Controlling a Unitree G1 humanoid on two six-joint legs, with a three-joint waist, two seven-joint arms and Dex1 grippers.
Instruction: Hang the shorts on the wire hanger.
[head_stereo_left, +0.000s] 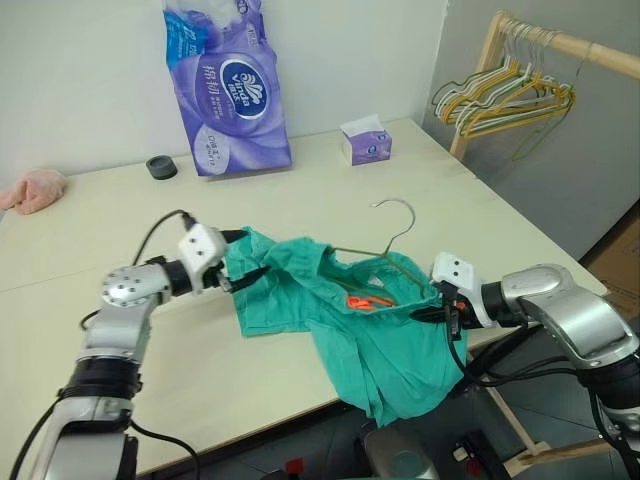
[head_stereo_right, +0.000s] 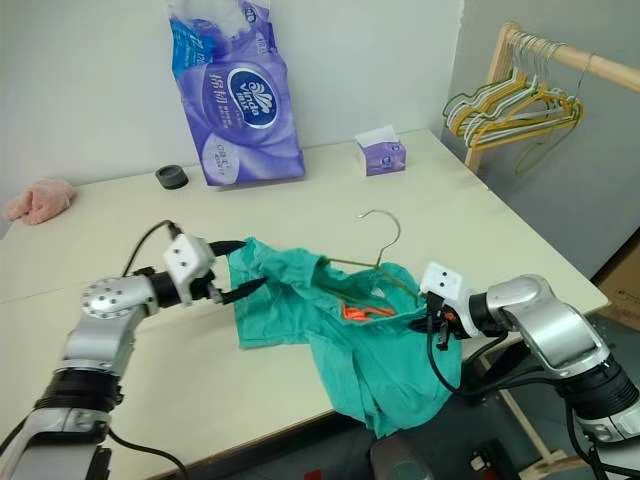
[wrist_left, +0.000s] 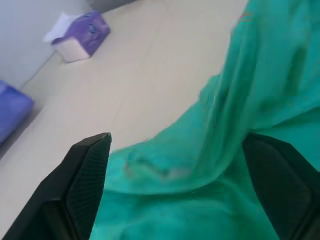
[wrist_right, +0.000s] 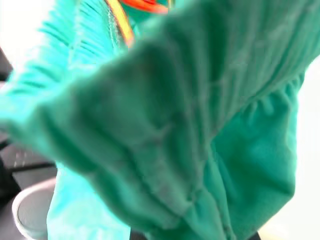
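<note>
Left eye view: shorts (head_stereo_left: 350, 320) partly threaded on wire hanger (head_stereo_left: 385, 250), hook at 12 o'clock; left gripper (head_stereo_left: 247, 256) jaws spread, right gripper (head_stereo_left: 428, 312) jaws pinching fabric; hanging judged unfinished.

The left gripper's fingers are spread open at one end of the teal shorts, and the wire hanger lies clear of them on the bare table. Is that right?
Not quite. The left gripper is indeed open at the end of the shorts, but the wire hanger is not clear of them: in the left eye view its body runs under the fabric and its hook sticks out.
</note>
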